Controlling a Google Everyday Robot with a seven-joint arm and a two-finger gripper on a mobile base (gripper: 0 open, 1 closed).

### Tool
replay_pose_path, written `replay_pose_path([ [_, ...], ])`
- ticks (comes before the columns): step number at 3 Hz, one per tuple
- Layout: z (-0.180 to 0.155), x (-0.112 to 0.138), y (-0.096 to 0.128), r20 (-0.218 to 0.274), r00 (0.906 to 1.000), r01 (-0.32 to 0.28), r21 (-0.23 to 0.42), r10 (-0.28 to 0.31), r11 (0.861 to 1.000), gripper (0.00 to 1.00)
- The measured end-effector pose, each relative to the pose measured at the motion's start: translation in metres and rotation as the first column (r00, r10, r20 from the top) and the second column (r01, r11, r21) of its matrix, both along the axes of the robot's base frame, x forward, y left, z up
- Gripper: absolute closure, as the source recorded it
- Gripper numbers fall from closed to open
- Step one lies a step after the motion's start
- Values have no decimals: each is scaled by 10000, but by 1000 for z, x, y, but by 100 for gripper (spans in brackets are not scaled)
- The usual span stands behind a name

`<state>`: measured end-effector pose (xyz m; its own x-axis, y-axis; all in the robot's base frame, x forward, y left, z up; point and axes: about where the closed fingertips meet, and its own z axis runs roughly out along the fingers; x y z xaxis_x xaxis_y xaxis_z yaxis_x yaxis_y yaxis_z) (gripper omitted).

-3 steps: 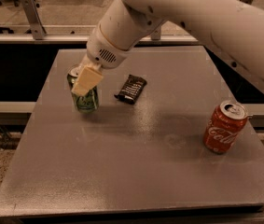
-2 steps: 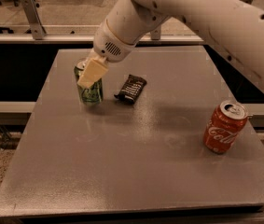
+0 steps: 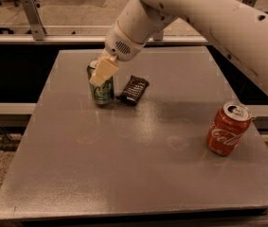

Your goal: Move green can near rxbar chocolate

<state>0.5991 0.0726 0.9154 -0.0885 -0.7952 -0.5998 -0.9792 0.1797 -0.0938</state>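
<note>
The gripper (image 3: pixel 101 78) hangs over the far left part of the grey counter (image 3: pixel 124 169), at the end of a white arm (image 3: pixel 218 18) that reaches in from the upper right of the view. Its cream fingers (image 3: pixel 104 70) are opening around the green can (image 3: pixel 104 93). One finger lies slantwise across the can's upper front, while the other is hidden behind it.

The green can stands upright between the fingers, with its lower half showing below the near one. Whether its base touches the counter I cannot tell.

The rxbar chocolate (image 3: pixel 134 89) lies flat just beside the fingers, toward the right of the view. Its near end is almost against the can's base.

A red Coca-Cola can (image 3: pixel 228 129) stands upright well apart from the fingers, near the counter's right edge.
</note>
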Motion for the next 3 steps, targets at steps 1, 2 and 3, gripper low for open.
replay_pose_path([
  [1,-7,5,-7,-107,9998,176,-56,-176,9998,70],
  [2,-9,8,-11,-133,9994,311,33,-311,9995,48],
  [3,-10,7,-10,-149,9995,279,23,-279,9996,24],
])
